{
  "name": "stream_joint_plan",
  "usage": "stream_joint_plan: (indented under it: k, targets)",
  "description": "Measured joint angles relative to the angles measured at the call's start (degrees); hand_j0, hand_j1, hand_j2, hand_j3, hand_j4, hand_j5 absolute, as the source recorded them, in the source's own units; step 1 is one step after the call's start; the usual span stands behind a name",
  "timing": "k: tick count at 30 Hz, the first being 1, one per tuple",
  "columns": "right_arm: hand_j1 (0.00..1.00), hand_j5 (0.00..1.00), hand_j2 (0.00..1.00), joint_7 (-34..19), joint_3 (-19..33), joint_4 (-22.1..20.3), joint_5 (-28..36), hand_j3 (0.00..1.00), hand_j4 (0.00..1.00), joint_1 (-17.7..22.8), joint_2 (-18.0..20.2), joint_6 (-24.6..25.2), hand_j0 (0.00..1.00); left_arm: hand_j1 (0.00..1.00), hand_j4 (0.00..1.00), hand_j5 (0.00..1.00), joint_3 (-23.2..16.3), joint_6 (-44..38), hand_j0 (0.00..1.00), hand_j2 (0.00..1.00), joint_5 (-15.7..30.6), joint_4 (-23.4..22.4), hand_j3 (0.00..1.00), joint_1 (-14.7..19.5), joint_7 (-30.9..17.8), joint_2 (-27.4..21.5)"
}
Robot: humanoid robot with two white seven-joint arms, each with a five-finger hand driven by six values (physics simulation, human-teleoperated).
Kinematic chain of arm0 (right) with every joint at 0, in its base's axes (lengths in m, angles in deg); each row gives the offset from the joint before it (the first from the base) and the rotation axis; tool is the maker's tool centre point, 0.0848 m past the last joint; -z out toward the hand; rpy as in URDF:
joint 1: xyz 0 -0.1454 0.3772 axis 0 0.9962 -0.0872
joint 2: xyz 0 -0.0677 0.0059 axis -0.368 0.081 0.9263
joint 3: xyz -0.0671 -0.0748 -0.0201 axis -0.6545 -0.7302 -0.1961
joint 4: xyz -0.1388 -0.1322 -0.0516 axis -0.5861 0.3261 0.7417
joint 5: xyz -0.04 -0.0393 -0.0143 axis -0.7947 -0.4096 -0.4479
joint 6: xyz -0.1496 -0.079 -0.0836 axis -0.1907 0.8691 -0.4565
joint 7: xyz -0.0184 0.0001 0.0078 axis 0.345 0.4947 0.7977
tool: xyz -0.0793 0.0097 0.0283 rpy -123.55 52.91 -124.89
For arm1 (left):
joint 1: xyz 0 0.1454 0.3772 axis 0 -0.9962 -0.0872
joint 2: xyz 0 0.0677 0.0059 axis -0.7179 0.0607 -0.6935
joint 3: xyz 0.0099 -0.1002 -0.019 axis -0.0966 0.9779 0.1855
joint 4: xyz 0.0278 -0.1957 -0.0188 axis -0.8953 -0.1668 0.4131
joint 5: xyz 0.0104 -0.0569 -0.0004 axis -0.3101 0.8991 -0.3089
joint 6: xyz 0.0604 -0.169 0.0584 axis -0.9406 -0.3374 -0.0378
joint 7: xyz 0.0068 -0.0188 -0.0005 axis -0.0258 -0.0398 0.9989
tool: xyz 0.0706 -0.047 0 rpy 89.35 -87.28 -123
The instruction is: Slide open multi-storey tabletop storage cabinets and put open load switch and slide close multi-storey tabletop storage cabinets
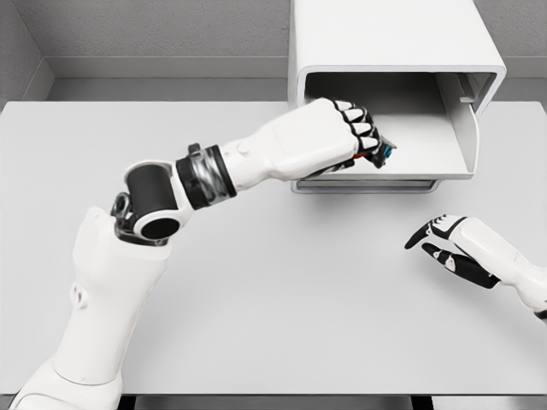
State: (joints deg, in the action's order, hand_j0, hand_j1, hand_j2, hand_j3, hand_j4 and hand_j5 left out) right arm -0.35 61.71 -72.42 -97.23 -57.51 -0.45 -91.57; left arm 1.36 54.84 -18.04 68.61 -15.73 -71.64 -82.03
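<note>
Here the white table [256, 299] fills most of the head view, and everything else is placed against the cabinet [393, 51] standing at its far edge, right of the middle. The cabinet is a white box with rounded corners, and its drawer [453, 137] is slid out toward the robot, showing a pale, shallow tray. The left arm [171, 196] reaches up from the lower left to the front left corner of that drawer. The left hand [342, 137] sits over the drawer's near edge with its fingers clenched around the switch [382, 152], a small part with red and blue showing, held just inside the tray. The right hand [449, 248] rests on the table below the cabinet, well apart from it, fingers loosely spread and holding nothing.
</note>
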Motion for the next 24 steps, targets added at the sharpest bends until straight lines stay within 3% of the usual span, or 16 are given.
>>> stream_joint_plan:
  k: [12, 24]
  targets:
    - [0.48, 0.48, 0.48, 0.0, 0.0, -0.1, 0.0, 0.48, 0.48, 0.0, -0.1, 0.0, 0.48, 0.49, 0.49, 0.49, -1.8, 0.0, 0.49, 0.49, -0.7, -0.3, 0.49, 3.8, 0.0, 0.0]
    - [0.49, 0.49, 0.49, 0.0, 0.0, -0.2, 0.1, 0.49, 0.49, 0.0, -0.1, 0.0, 0.49, 0.49, 0.49, 0.49, -3.5, 0.0, 0.49, 0.49, -2.0, -2.7, 0.49, 5.4, 0.0, 0.0]
